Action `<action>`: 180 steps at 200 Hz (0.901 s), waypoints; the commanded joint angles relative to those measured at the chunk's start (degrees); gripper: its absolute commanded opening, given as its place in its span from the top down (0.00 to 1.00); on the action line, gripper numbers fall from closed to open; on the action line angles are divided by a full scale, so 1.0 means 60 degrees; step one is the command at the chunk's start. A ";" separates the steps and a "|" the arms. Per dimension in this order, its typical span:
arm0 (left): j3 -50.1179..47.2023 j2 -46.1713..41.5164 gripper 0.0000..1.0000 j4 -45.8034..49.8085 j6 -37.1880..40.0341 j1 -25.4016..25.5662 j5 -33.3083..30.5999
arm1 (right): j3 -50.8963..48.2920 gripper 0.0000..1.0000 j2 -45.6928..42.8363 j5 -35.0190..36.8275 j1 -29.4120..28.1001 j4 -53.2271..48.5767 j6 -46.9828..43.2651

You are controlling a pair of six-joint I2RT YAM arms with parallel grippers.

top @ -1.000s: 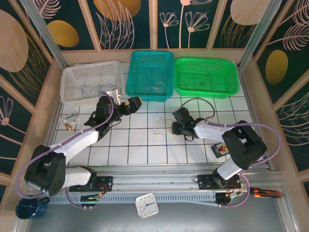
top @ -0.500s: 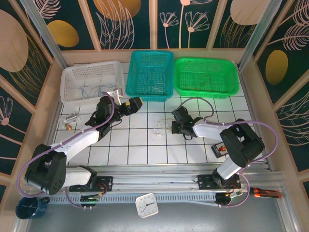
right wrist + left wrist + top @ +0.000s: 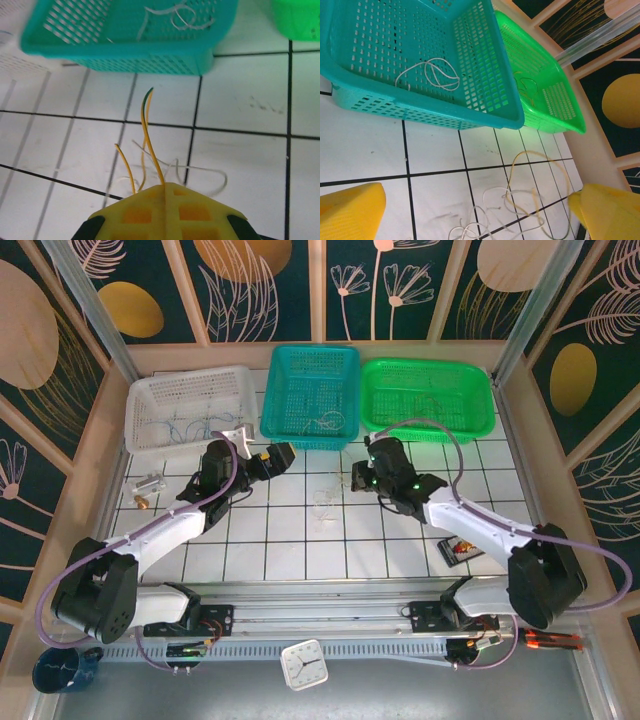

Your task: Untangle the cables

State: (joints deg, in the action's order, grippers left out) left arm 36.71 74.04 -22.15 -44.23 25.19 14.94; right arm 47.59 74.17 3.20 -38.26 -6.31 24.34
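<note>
I can't read any text, label, brand or number on my feeds. The small white clock point(image 3: 303, 664) on the near rail has marks on its dial, but they are too small for me to make out.
</note>
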 commanded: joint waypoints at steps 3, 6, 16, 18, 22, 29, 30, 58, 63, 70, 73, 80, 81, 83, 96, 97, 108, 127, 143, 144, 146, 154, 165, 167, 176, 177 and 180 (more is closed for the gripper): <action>-0.0152 -0.0047 0.01 -0.0626 0.0029 0.0064 0.0390 | 0.0207 1.00 -0.0443 -0.0340 -0.0038 0.0163 -0.0017; -0.0156 -0.0061 0.01 -0.0651 0.0032 0.0075 0.0426 | 0.0201 1.00 -0.0490 -0.0553 -0.0037 0.0246 -0.0034; -0.0180 -0.0072 0.01 -0.0772 0.0011 0.0079 0.0544 | 0.0176 1.00 -0.0631 -0.0936 0.0010 0.0446 -0.0097; -0.0184 -0.0074 0.01 -0.0786 0.0001 0.0079 0.0572 | 0.0181 1.00 -0.0655 -0.0989 0.0032 0.0482 -0.0100; -0.0174 -0.0079 0.01 -0.0820 -0.0008 0.0068 0.0610 | 0.0183 1.00 -0.0678 -0.1091 0.0061 0.0541 -0.0108; -0.0180 -0.0065 0.01 -0.0874 -0.0012 0.0093 0.0697 | 0.0182 1.00 -0.0714 -0.1295 0.0119 0.0634 -0.0142; -0.0175 -0.0065 0.01 -0.0891 -0.0012 0.0093 0.0707 | 0.0175 1.00 -0.0715 -0.1332 0.0128 0.0652 -0.0151; -0.0113 0.0065 0.01 -0.1010 -0.0034 0.0245 0.0937 | -0.0117 1.00 -0.0768 -0.2378 0.0339 0.1382 -0.0231; -0.0098 0.0098 0.01 -0.1030 -0.0030 0.0280 0.0952 | -0.0177 1.00 -0.0774 -0.2578 0.0369 0.1547 -0.0233; -0.0079 0.0158 0.01 -0.1061 -0.0040 0.0334 0.0939 | -0.0265 1.00 -0.0768 -0.2805 0.0385 0.1729 -0.0226; -0.0070 0.0179 0.01 -0.1090 -0.0054 0.0353 0.0938 | -0.0294 1.00 -0.0761 -0.2881 0.0385 0.1797 -0.0221; -0.0068 0.0229 0.01 -0.1159 -0.0090 0.0393 0.0942 | -0.0346 1.00 -0.0725 -0.3008 0.0395 0.1901 -0.0229; -0.0061 0.0243 0.01 -0.1172 -0.0102 0.0397 0.0947 | -0.0360 1.00 -0.0721 -0.3023 0.0398 0.1915 -0.0224; -0.0066 0.0261 0.01 -0.1201 -0.0104 0.0400 0.0951 | -0.0370 1.00 -0.0703 -0.3053 0.0403 0.1952 -0.0223; -0.0032 0.0405 0.05 -0.1310 -0.0120 0.0458 0.0974 | -0.0500 1.00 -0.0644 -0.3294 0.0405 0.2145 -0.0233; -0.0028 0.0419 0.05 -0.1314 -0.0124 0.0459 0.0978 | -0.0510 1.00 -0.0636 -0.3313 0.0402 0.2177 -0.0233; 0.0047 0.0586 0.11 -0.1318 -0.0058 0.0485 0.1021 | -0.0661 1.00 -0.0614 -0.3556 0.0404 0.2426 -0.0233; 0.0193 0.0898 0.22 -0.1276 0.0126 0.0511 0.1101 | -0.0863 1.00 -0.0600 -0.3819 0.0410 0.2725 -0.0224; 0.0259 0.1162 0.28 -0.1280 0.0254 0.0525 0.1148 | -0.0934 1.00 -0.0561 -0.3924 0.0408 0.2838 -0.0203; 0.0259 0.1186 0.28 -0.1299 0.0254 0.0522 0.1153 | -0.0932 1.00 -0.0551 -0.3928 0.0404 0.2846 -0.0203; 0.0266 0.1222 0.29 -0.1302 0.0260 0.0530 0.1167 | -0.0942 1.00 -0.0561 -0.3942 0.0401 0.2851 -0.0189; 0.0285 0.1355 0.31 -0.1354 0.0306 0.0560 0.1213 | -0.0964 1.00 -0.0528 -0.4012 0.0409 0.2908 -0.0178; 0.0304 0.1519 0.34 -0.1447 0.0323 0.0590 0.1274 | -0.0977 1.00 -0.0476 -0.4116 0.0396 0.2978 -0.0152; 0.0318 0.1554 0.34 -0.1460 0.0336 0.0602 0.1286 | -0.0982 1.00 -0.0469 -0.4132 0.0392 0.2994 -0.0154; 0.0362 0.1682 0.36 -0.1514 0.0344 0.0634 0.1317 | -0.0999 1.00 -0.0428 -0.4219 0.0387 0.3053 -0.0138; 0.0359 0.1695 0.36 -0.1511 0.0342 0.0642 0.1318 | -0.0994 1.00 -0.0426 -0.4229 0.0386 0.3055 -0.0142; 0.0377 0.1737 0.36 -0.1521 0.0364 0.0649 0.1326 | -0.0990 1.00 -0.0411 -0.4249 0.0389 0.3070 -0.0137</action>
State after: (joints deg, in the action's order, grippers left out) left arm 36.64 82.61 -27.79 -43.24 28.38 21.02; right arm 42.30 70.98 -19.62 -36.10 8.25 23.90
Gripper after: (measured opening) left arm 0.650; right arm 0.052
